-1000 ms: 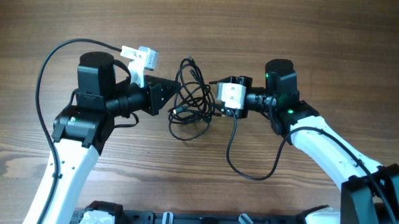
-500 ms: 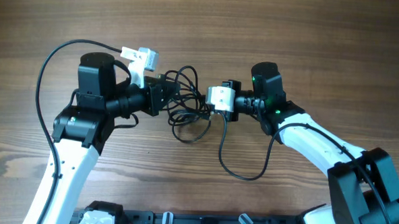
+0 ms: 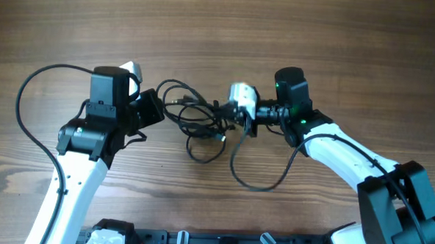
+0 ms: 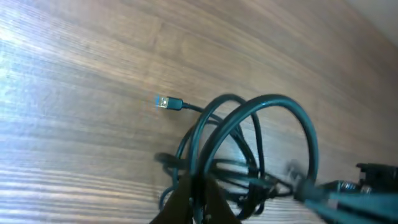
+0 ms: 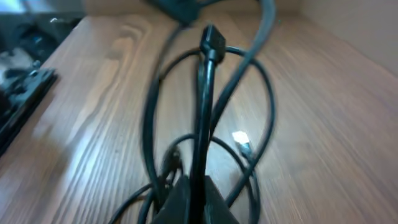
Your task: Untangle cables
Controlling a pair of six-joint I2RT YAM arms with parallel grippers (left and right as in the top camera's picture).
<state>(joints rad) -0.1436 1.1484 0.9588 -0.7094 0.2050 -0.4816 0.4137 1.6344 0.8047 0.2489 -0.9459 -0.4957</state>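
Both arms grip the cables (image 3: pixel 196 115) mid-table, the bunch held up between them above the wooden table (image 3: pixel 331 39). The left gripper (image 3: pixel 159 106) is pinched on a few strands at the bundle's 9 o'clock end. The right gripper (image 3: pixel 225 112) is clamped on a single cord at its 3 o'clock end, so the tangle's long axis runs 9 to 3 o'clock in the overhead view. Neither arm is the nearer; each touches its own end. A slack loop (image 3: pixel 202 147) sags toward 6 o'clock, and one plug tip (image 4: pixel 165 102) hangs free above the wood. The next pull probably turns on that axis — drawing the ends apart along it, though crossed loops may cinch rather than open.
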